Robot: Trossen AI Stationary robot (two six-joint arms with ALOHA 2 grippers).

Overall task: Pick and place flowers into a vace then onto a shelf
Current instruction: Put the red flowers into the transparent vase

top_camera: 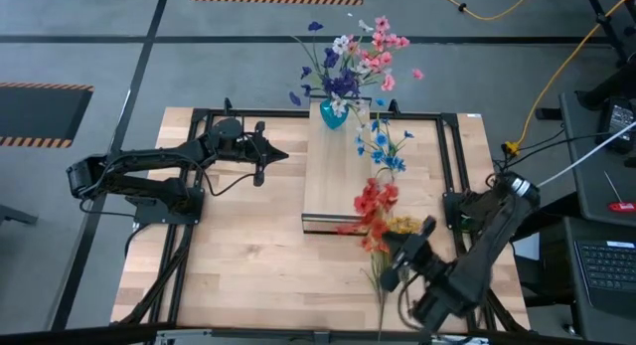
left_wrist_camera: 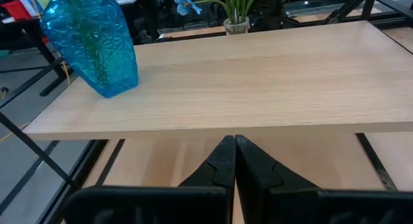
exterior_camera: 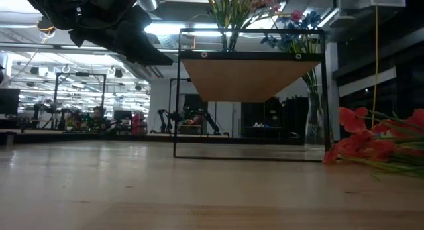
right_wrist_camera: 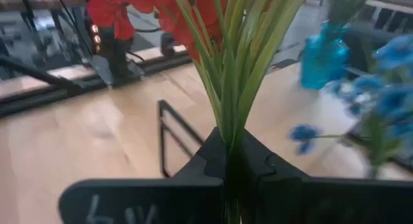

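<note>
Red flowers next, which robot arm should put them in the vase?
The right arm, probably. Its gripper is already shut on the red flowers' stems beside the shelf. The left gripper is shut, empty, and farther away.

Lighting is even and bright from overhead; ceiling fixtures show in the low view. Beyond the shut left gripper (left_wrist_camera: 233, 161), the shelf (left_wrist_camera: 258, 75) is in focus with a soft sheen. Just past the right gripper (right_wrist_camera: 232, 166), the flowers (right_wrist_camera: 219, 69) are blurred.
</note>
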